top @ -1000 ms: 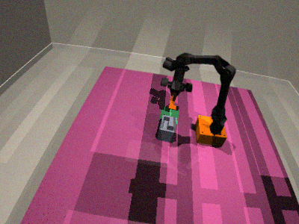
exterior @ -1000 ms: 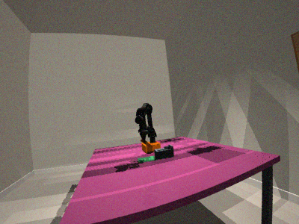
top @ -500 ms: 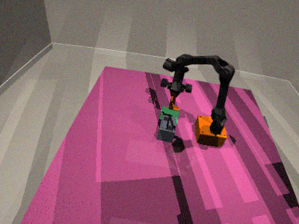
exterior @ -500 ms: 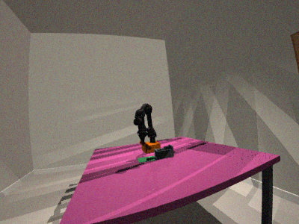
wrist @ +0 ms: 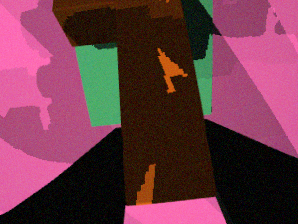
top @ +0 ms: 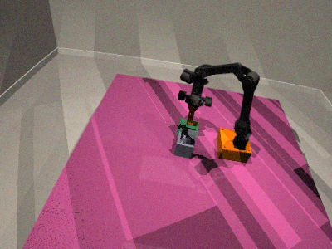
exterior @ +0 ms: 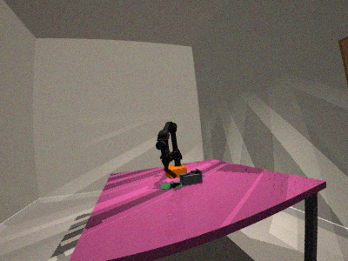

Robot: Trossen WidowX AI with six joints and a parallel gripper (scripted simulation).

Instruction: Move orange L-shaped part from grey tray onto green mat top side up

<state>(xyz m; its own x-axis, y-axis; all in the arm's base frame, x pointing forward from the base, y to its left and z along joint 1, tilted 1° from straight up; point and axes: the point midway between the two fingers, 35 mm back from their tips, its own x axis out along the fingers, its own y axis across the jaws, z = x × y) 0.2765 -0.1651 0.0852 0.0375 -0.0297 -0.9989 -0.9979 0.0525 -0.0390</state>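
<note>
Gripper: the gripper (top: pixel 192 111) is clamped on the orange L-shaped part (wrist: pixel 160 96), fingers partway closed with the part's straight end pinched between them.

Part: hanging down from the jaws, long leg running away from the wrist camera and the L end farthest out. It's mostly in shadow, so it reads dark brown with a few orange patches.

Where it is: off the table, right above the green mat (top: pixel 187 124). In the wrist view the mat (wrist: pixel 100 90) shows on both sides of the part's leg.

Tray: the grey tray (top: pixel 185 144) sits just next to the mat on the side nearer the top camera.

Arm: arches over from its orange base (top: pixel 227 153), wrist pointing pretty much straight down.

Table: pink top (top: pixel 124 174) with streaky shadows all over.
</note>
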